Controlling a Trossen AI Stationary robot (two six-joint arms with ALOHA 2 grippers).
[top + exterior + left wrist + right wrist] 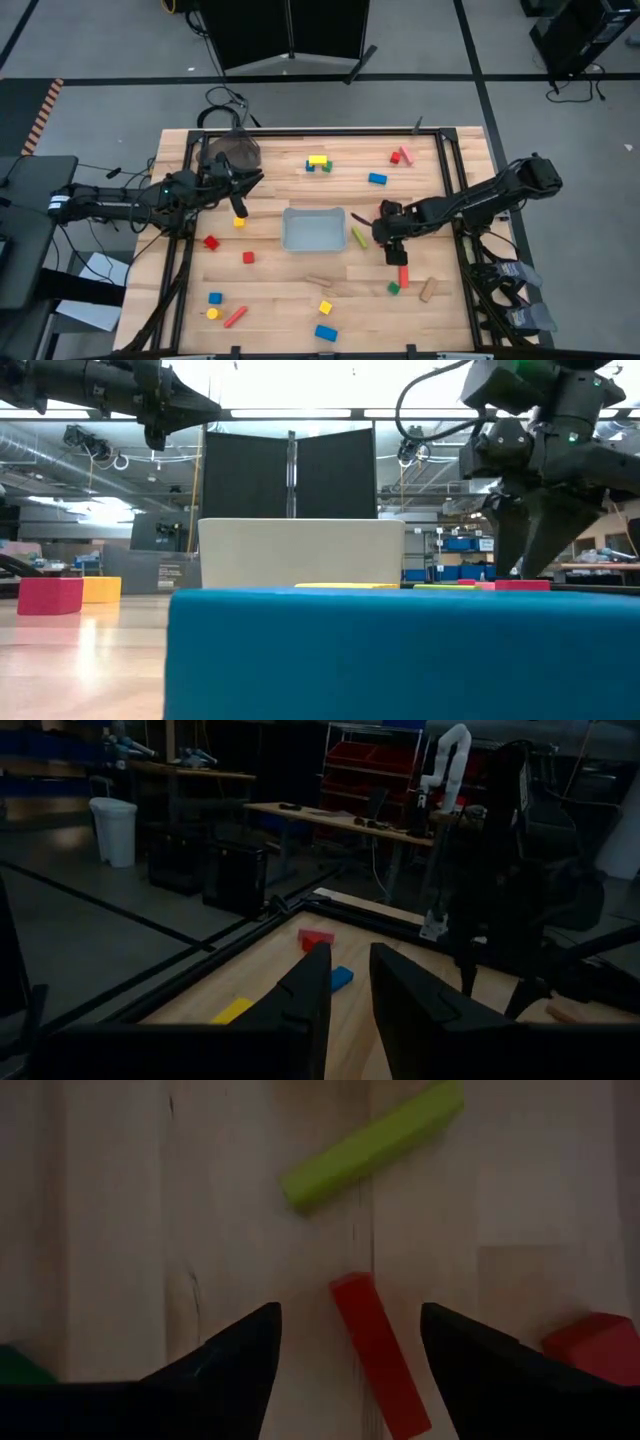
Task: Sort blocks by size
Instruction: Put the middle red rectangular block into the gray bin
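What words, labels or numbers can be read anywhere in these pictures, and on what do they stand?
None can be read.
The blocks, such as the red bar and the green bar, are plain painted wood with no print.
The clear tray carries no label.
The bins and shelves in the room behind may bear markings, but those are too small to read.

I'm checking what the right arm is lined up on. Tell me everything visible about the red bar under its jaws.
The red bar is a long, slim painted block with square ends, looking like wood. It lies flat on the wooden table, a little askew between the right gripper's open jaws, which are not touching it. A lime-green bar lies apart beyond it. In the high view it sits right of the clear tray.
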